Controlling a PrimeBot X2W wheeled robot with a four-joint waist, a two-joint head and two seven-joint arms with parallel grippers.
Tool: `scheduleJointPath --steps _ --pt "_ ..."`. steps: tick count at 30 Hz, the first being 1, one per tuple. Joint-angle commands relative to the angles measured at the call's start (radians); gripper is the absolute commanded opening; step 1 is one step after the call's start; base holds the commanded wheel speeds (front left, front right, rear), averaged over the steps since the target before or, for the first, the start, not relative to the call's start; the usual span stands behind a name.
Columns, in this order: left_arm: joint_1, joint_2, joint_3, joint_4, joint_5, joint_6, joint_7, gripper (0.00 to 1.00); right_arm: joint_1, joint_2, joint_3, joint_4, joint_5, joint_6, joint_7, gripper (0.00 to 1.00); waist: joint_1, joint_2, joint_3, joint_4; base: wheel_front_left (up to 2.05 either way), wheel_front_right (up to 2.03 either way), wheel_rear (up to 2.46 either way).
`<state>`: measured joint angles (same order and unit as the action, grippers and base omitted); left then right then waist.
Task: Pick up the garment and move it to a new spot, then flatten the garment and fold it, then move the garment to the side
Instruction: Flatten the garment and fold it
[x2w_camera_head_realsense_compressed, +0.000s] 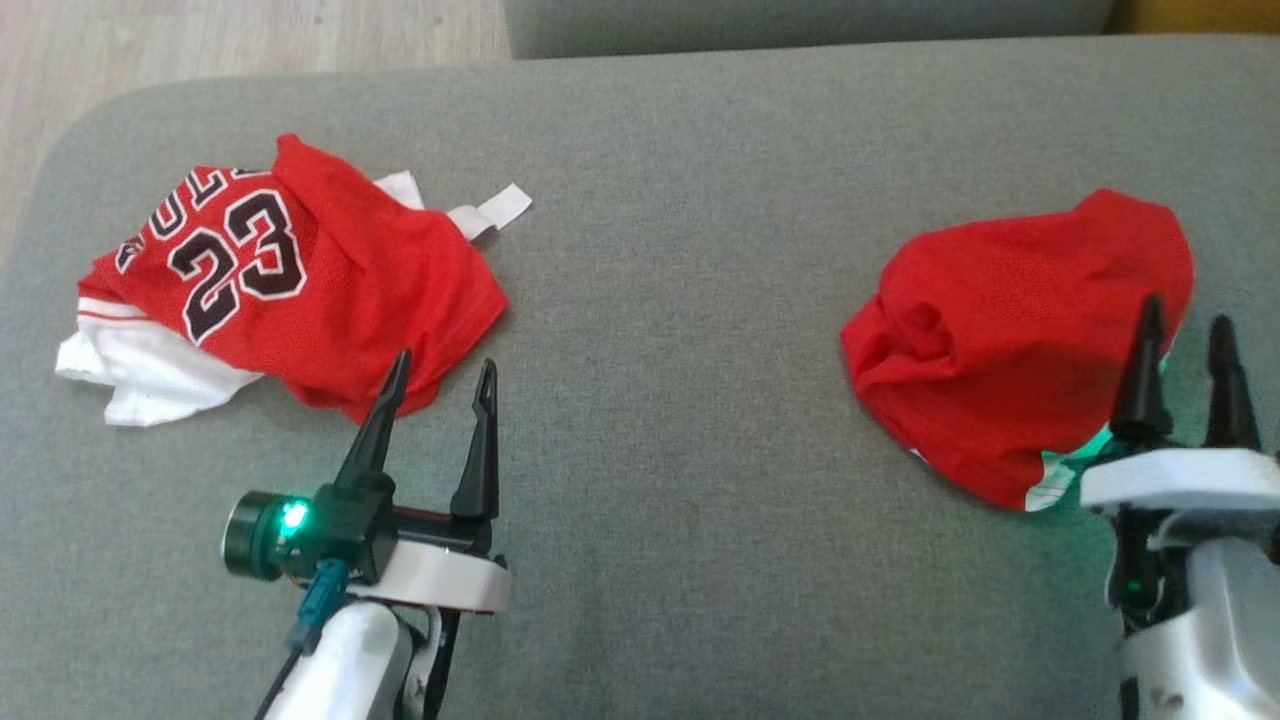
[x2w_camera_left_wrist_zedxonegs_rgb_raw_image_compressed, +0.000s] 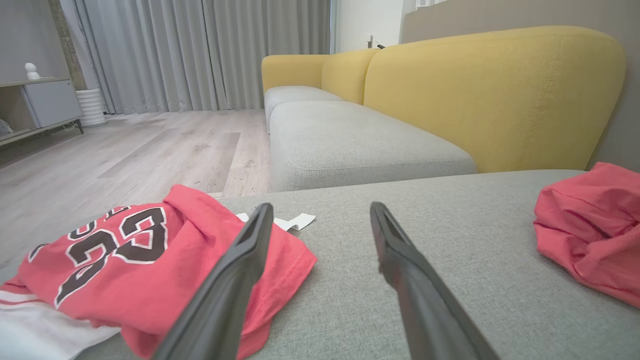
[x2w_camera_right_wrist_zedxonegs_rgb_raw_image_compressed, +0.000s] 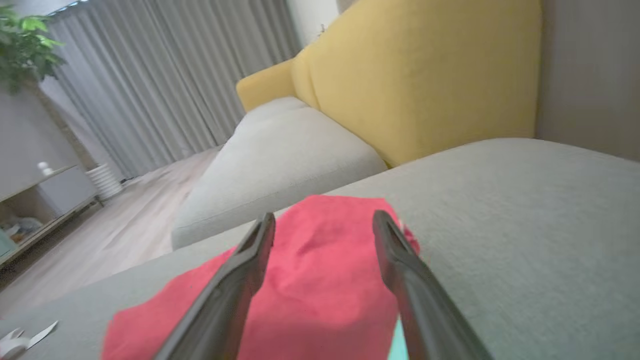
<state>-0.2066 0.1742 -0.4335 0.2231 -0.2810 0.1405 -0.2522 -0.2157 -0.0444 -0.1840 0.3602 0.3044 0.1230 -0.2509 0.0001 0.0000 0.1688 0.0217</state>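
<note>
A crumpled plain red garment (x2w_camera_head_realsense_compressed: 1010, 330) lies on the right of the grey cushion (x2w_camera_head_realsense_compressed: 660, 400). My right gripper (x2w_camera_head_realsense_compressed: 1187, 325) is open just above its near right edge, and in the right wrist view the red garment (x2w_camera_right_wrist_zedxonegs_rgb_raw_image_compressed: 320, 280) shows between the open fingers (x2w_camera_right_wrist_zedxonegs_rgb_raw_image_compressed: 240, 270). On the left lies a rumpled red jersey with the number 23 (x2w_camera_head_realsense_compressed: 290, 280), white cloth under it. My left gripper (x2w_camera_head_realsense_compressed: 440, 370) is open at the jersey's near right corner; the jersey (x2w_camera_left_wrist_zedxonegs_rgb_raw_image_compressed: 130, 270) lies left of and under the left finger in the left wrist view, and the plain red garment (x2w_camera_left_wrist_zedxonegs_rgb_raw_image_compressed: 590, 230) shows at the right.
A white paper tag (x2w_camera_head_realsense_compressed: 500, 208) sticks out behind the jersey. Beyond the cushion's far edge stand a grey-and-yellow sofa (x2w_camera_left_wrist_zedxonegs_rgb_raw_image_compressed: 380, 120) and wood floor (x2w_camera_left_wrist_zedxonegs_rgb_raw_image_compressed: 125, 155). Bare cushion stretches between the two red pieces.
</note>
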Motion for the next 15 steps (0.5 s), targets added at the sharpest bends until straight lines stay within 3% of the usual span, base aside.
scheduleJointPath --steps 1,8,15 --pt "-0.049 0.001 0.042 -0.018 0.013 -0.009 -0.009 1.0 -0.069 -0.006 -0.01 0.048 0.023 0.008 -0.011 1.0 -0.0001 0.0 0.014 0.001 0.0 0.0 0.0" --pt "-0.063 -0.016 0.056 0.0 0.03 -0.03 -0.009 1.0 -0.202 -0.006 -0.084 0.257 0.001 0.008 -0.011 1.0 -0.0001 0.0 0.038 0.005 0.0 0.0 0.0" --pt "-0.067 -0.027 0.064 0.01 0.044 -0.044 -0.009 1.0 -0.281 -0.006 -0.15 0.374 -0.012 0.008 -0.011 1.0 -0.0001 0.0 0.053 0.011 0.0 0.0 0.0"
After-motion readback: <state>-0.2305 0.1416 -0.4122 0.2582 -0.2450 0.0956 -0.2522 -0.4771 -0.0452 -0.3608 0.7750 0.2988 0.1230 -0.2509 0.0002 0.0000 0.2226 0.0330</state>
